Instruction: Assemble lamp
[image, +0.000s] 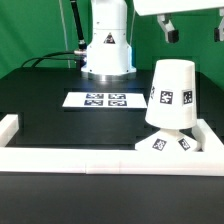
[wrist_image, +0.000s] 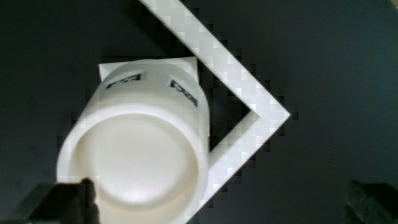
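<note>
The white truncated-cone shade (image: 171, 95) stands upright on the sloping-sided square base in the corner of the table at the exterior view's right. Both carry black-and-white tags. The ball bulb is hidden. My gripper (image: 170, 32) hangs high above the shade, clear of it. In the wrist view the shade's round top (wrist_image: 139, 150) fills the lower left, with the base beyond it. My gripper (wrist_image: 221, 205) is open and empty. One dark finger (wrist_image: 68, 202) overlaps the shade's edge and the other sits far off over the black table.
The white rim (image: 90, 160) frames the black table and runs close beside the lamp; it also shows in the wrist view (wrist_image: 235, 82). The marker board (image: 104, 99) lies mid-table. The arm's white base (image: 106, 50) stands behind it.
</note>
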